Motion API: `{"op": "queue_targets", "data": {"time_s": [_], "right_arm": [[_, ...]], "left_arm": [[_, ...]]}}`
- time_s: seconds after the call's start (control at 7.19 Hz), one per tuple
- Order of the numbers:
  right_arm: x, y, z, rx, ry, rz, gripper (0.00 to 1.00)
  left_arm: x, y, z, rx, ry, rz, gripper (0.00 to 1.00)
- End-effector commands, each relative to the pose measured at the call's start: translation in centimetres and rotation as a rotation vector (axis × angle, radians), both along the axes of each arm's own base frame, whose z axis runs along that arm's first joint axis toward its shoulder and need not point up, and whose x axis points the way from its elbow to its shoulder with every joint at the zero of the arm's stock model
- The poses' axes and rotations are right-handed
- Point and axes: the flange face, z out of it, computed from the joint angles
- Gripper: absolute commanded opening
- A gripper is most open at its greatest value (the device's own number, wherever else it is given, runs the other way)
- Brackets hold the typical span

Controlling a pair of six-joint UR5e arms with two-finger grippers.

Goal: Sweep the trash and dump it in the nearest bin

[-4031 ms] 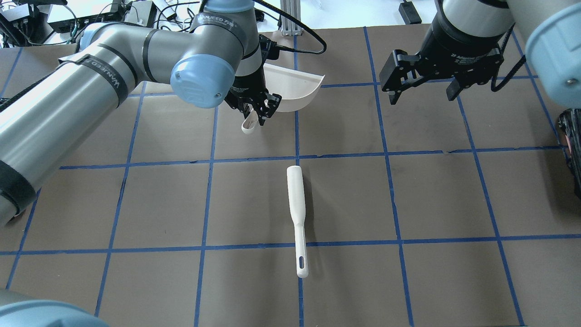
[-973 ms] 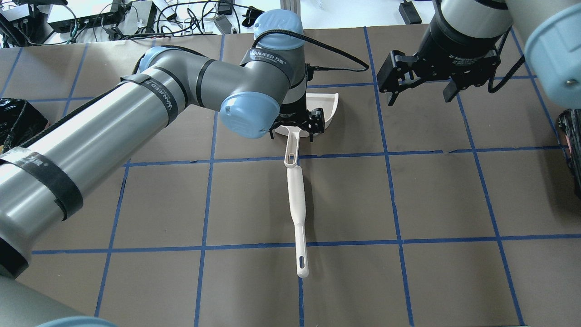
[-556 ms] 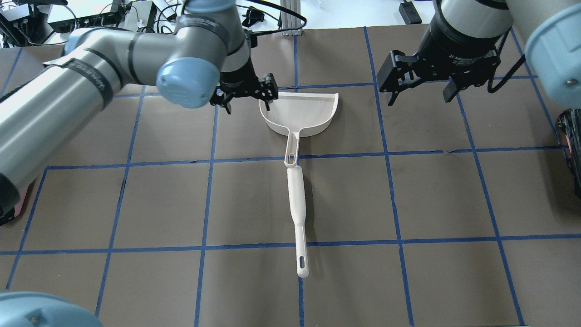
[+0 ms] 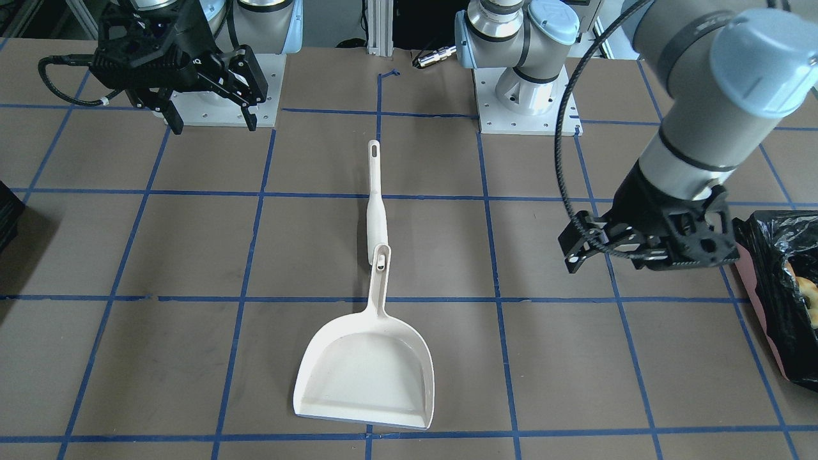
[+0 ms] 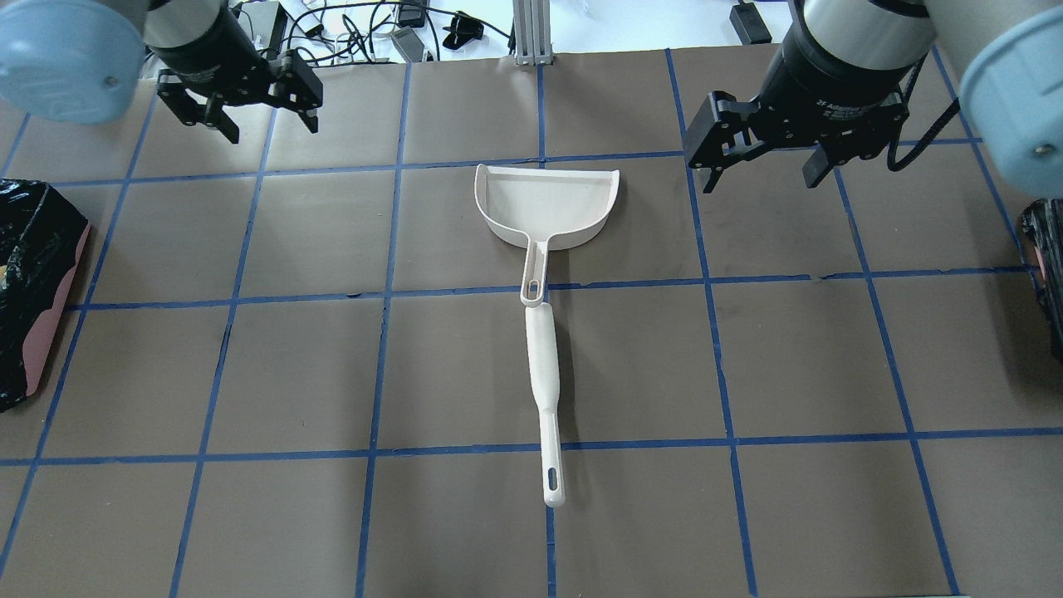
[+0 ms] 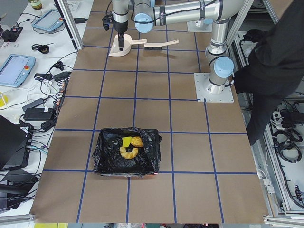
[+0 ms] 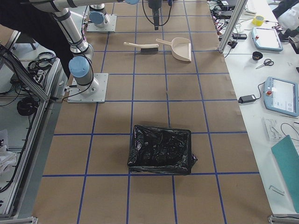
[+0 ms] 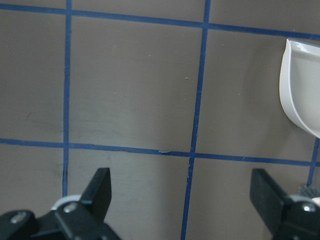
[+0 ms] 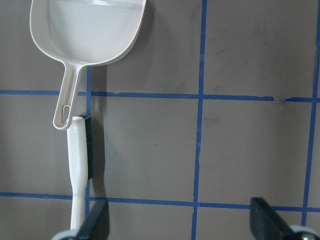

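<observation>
The trash (image 6: 129, 148) lies inside the bin (image 5: 51, 328) on the black liner, as the side view from the robot's left shows. In the overhead view that bin sits at the 9 o'clock edge of the table (image 5: 830, 357). The dustpan (image 5: 548, 203) lies flat and empty just toward 12 o'clock from the centre. The brush (image 5: 541, 357) lies in line with it toward 6 o'clock, its head end meeting the tip of the dustpan's handle.

The left gripper (image 5: 270, 124) hangs at about 10 o'clock, well apart from the dustpan, jaws spread and holding nothing. The right gripper (image 5: 757, 178) hangs at about 1 o'clock, near the dustpan's corner but raised, jaws likewise spread and empty.

Sweeping and dumping look done, so the step in hand is probably getting both arms clear. To do that well, each arm should rise before it travels sideways. The left should steer away from the bin's rim so the liner is not snagged. The right should avoid swinging toward 9 o'clock over the dustpan, where a nudge would shove it into the brush.
</observation>
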Motion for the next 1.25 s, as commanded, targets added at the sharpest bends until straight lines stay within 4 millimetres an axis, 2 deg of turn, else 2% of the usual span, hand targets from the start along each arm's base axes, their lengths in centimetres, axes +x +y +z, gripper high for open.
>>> {"op": "queue_targets", "data": {"time_s": [0.0, 0.28, 0.42, 0.56, 0.83, 0.97, 1.11], "right_arm": [[0.0, 0.0, 0.0, 0.000, -0.001, 0.001, 1.00], [0.1, 0.1, 0.1, 0.000, -0.001, 0.001, 1.00], [0.0, 0.0, 0.0, 0.002, -0.001, 0.001, 1.00], [0.0, 0.0, 0.0, 0.002, -0.001, 0.001, 1.00], [0.0, 0.1, -0.2, 0.003, -0.003, 0.001, 1.00], [0.0, 0.1, -0.3, 0.006, -0.002, 0.001, 1.00], [0.0, 0.1, -0.3, 0.006, -0.002, 0.001, 1.00]], "left_arm": [[4.3, 2.8, 3.0, 0.002, 0.000, 0.075, 1.00], [2.5, 6.4, 3.9, 0.028, 0.005, 0.055, 1.00], [1.0, 8.5, 4.8, 0.045, 0.006, 0.019, 1.00], [-0.9, 9.5, 5.4, 0.041, 0.003, -0.018, 1.00], [-2.9, 9.3, 3.8, 0.080, -0.090, -0.151, 1.00], [-3.9, 9.7, 4.0, 0.072, -0.072, -0.166, 1.00], [-3.9, 9.5, 3.6, 0.085, -0.073, -0.167, 1.00]]}}
